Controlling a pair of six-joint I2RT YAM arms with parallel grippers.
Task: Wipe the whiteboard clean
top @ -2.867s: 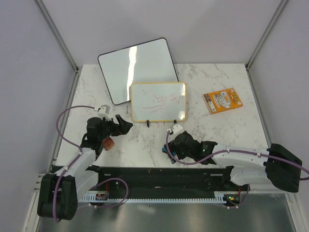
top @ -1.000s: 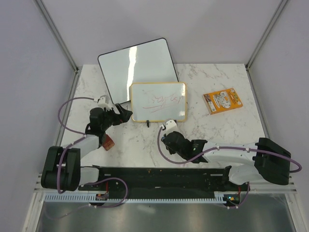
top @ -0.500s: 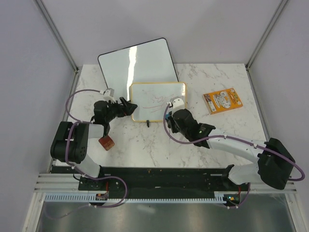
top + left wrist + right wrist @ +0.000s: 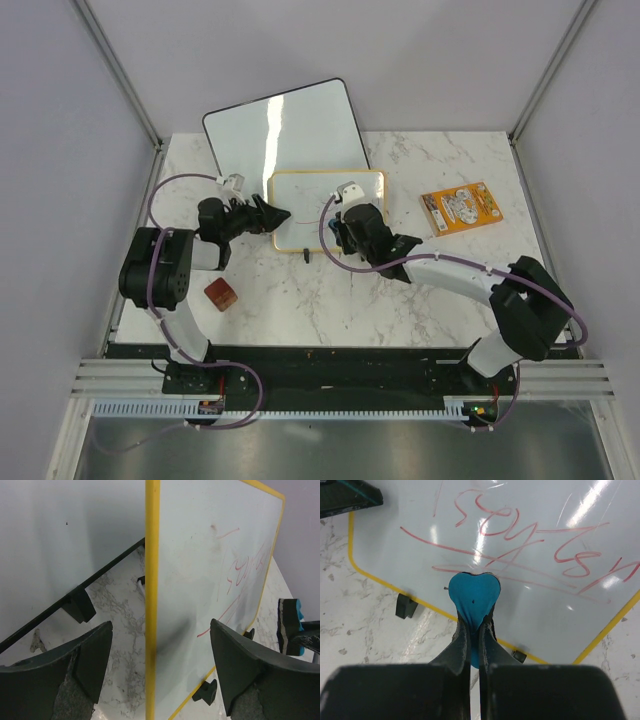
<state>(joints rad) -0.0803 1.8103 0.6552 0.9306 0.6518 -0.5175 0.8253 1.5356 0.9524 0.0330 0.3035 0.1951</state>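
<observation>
The whiteboard (image 4: 318, 203), small with a yellow frame, stands tilted on black feet at mid-table, red scribbles on its face (image 4: 535, 515). My left gripper (image 4: 272, 215) is open and straddles the board's left edge (image 4: 152, 580), one finger behind and one in front, neither pad touching. My right gripper (image 4: 345, 222) is shut on a blue heart-shaped eraser (image 4: 474, 592), which is held just in front of the lower part of the board's face just under the scribbles. The left wrist view shows the eraser (image 4: 292, 625) at the board's far side.
A larger black-framed whiteboard (image 4: 285, 135) leans right behind the small one. An orange printed packet (image 4: 461, 208) lies at the right. A red-brown block (image 4: 221, 294) sits on the marble near the left arm. Grey walls enclose the table.
Both arms have reached forward to the board. The left gripper came round its left edge and narrowed slightly. The right gripper carried the eraser from the table's front to just short of the board.
</observation>
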